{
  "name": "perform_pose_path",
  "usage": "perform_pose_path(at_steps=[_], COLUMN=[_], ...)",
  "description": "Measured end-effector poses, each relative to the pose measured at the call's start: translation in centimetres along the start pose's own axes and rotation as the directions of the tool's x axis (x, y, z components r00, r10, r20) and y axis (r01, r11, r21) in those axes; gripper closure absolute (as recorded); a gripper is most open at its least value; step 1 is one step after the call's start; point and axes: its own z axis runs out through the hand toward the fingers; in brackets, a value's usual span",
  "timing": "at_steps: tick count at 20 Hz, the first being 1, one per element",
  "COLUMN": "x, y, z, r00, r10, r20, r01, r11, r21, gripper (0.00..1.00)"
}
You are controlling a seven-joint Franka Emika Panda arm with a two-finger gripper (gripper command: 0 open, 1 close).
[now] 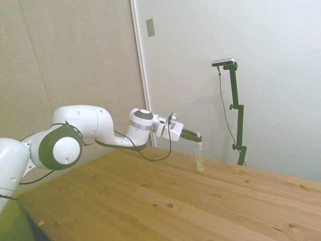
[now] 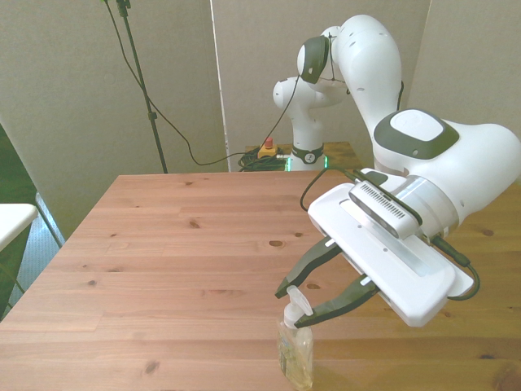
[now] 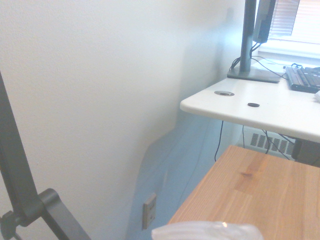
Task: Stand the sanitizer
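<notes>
The sanitizer (image 1: 200, 161) stands upright near the wooden table's (image 1: 165, 201) far edge in the side view. It is a small clear bottle with pale yellowish liquid low inside. In the front view the sanitizer (image 2: 295, 354) sits at the table's near edge, bottom middle, with its white pump top between my fingertips. My gripper (image 2: 295, 305) reaches down at a slant and is shut on that pump top. From the side, the gripper (image 1: 199, 135) sits just above the bottle's neck. A blurred white shape in the wrist view is the sanitizer's pump top (image 3: 205, 231).
The table edge runs close beside the bottle in both views. A white desk (image 3: 260, 107) with a keyboard (image 3: 302, 80) and a monitor stand stands past the table's (image 3: 260, 200) edge. A red button (image 2: 267, 147) and cables lie by the robot's base.
</notes>
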Motion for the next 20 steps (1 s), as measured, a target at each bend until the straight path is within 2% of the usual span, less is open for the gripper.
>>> perform_pose_path(at_steps=[8, 14, 20], x=[0.1, 2.2, 4.4], y=[0.1, -1.0, -0.1], z=[0.6, -0.2, -1.2], r00=[1.000, 0.992, 0.973], r10=[0.004, 0.003, -0.014], r20=[0.021, 0.123, 0.229], r01=[-0.004, -0.004, 0.020], r11=[1.000, 1.000, 1.000], r21=[-0.007, 0.008, -0.022], gripper=[0.00, 0.00, 0.00])
